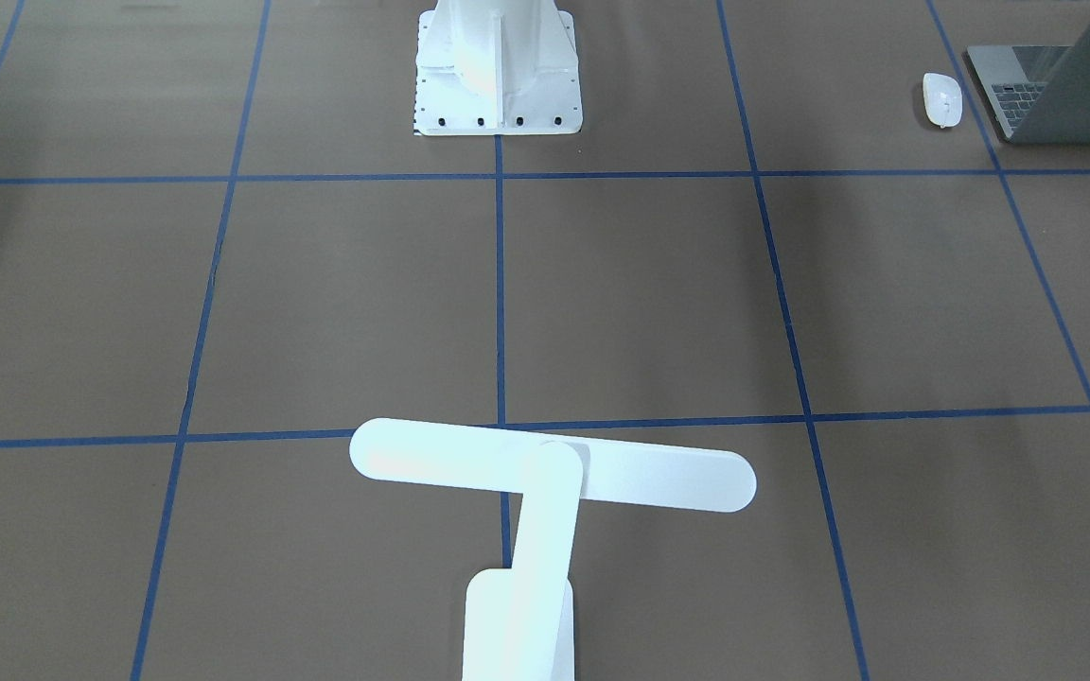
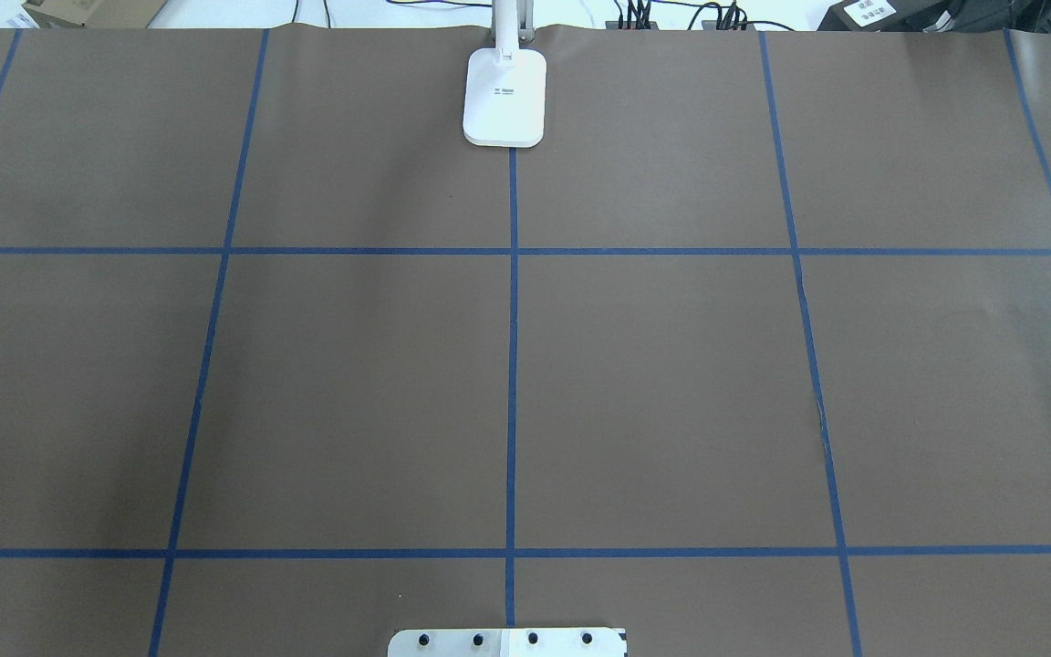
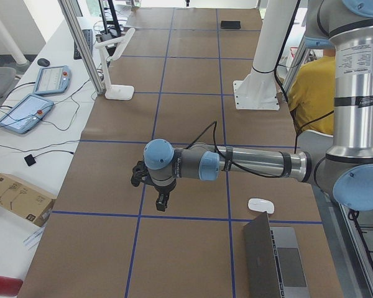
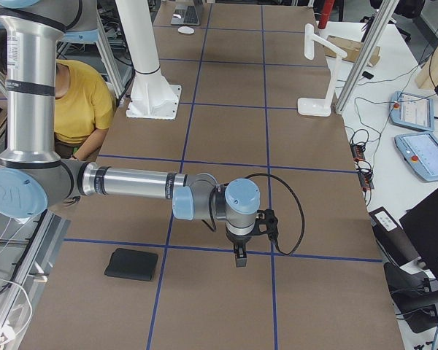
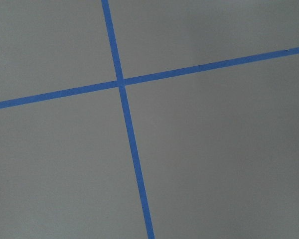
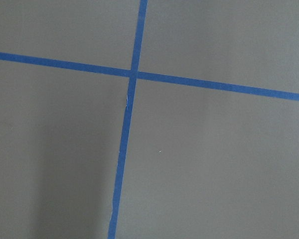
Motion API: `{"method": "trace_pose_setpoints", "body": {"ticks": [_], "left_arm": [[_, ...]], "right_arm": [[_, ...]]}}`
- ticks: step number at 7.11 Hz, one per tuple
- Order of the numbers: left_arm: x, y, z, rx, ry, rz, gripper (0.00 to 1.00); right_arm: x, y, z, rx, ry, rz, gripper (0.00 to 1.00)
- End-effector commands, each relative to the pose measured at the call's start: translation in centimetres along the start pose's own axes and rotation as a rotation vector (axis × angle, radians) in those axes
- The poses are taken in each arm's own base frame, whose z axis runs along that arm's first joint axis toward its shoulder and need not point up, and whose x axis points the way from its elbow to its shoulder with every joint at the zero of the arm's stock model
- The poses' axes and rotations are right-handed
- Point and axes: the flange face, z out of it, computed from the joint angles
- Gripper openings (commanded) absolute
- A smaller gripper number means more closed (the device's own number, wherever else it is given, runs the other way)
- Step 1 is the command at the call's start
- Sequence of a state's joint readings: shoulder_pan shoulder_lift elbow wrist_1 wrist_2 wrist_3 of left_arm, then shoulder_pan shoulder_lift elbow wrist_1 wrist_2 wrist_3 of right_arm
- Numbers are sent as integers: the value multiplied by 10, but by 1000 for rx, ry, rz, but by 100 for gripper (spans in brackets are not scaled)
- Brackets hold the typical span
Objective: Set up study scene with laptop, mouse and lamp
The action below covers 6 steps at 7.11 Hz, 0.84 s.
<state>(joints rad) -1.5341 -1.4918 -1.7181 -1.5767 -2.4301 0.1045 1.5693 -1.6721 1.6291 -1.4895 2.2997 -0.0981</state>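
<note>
Laptop [image 3: 273, 261] is sitting half-open at the table's left end, robot side, lid back facing away from the operators. Lamp [image 1: 553, 465] is standing mid far edge, bar head lying crosswise. Mouse [image 3: 260, 205] is lying just beside the laptop. Left gripper [image 3: 162, 200] is hovering nearby, with both lying robot-ward of it, so the left arm is nearer. Right gripper [image 4: 239, 257] is hovering well apart. Can't tell the jaw opening on either.

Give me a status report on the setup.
Left gripper, right gripper hover over table, open or shut unclear. Laptop open, mouse beside it, lamp standing apart. Black pad near right gripper.
</note>
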Motion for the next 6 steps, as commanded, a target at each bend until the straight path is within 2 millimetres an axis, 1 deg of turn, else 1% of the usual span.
{"method": "trace_pose_setpoints", "body": {"ticks": [1,2,3,4,5,6], "left_arm": [[-19,4,10,-17,-8,-44,100],[-27,-11,-2,12,-19,-47,100],[-20,-24,-15,35,-24,-30,100],[-24,-17,-11,23,-26,-50,100],[-29,-14,-14,21,-85,-52,100],[-41,-9,-26,42,-99,-80,100]], "right_arm": [[0,0,0,0,-1,0,100],[0,0,0,0,-1,1,100],[0,0,0,0,-1,1,100],[0,0,0,0,-1,1,100],[0,0,0,0,-1,1,100],[1,1,1,-2,-3,4,100]]}}
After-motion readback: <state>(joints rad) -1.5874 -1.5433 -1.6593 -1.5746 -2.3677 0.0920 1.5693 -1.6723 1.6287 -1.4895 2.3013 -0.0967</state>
